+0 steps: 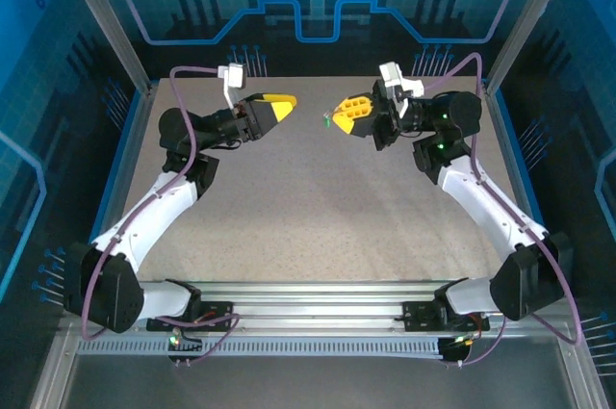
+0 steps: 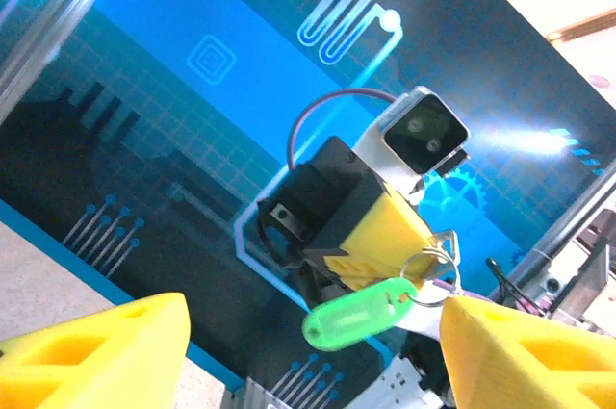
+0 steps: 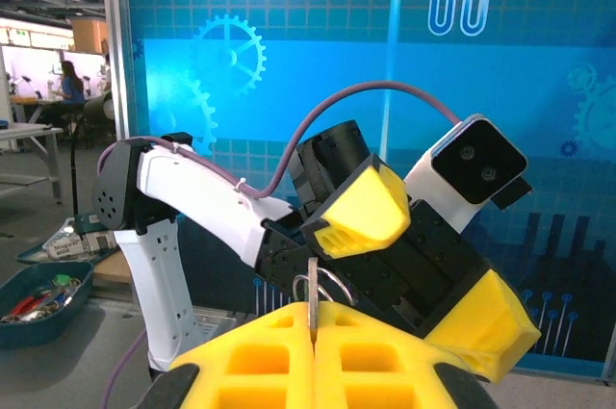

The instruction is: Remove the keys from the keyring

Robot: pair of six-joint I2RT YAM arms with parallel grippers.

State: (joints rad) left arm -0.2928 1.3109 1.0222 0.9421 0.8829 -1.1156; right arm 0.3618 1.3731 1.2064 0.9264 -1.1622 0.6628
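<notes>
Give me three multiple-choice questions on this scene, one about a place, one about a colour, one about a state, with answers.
1. Where is the key tag?
A) at the right gripper's tip
B) flat on the table
C) on a rail
2. The tag's colour?
A) red
B) green
C) white
3. The left gripper is:
A) shut on a key
B) shut, empty
C) open
Answers: 1 A, it dangles from the keyring pinched by the right gripper; 2 B, bright green in the left wrist view; 3 C, its fingers stand apart.
</notes>
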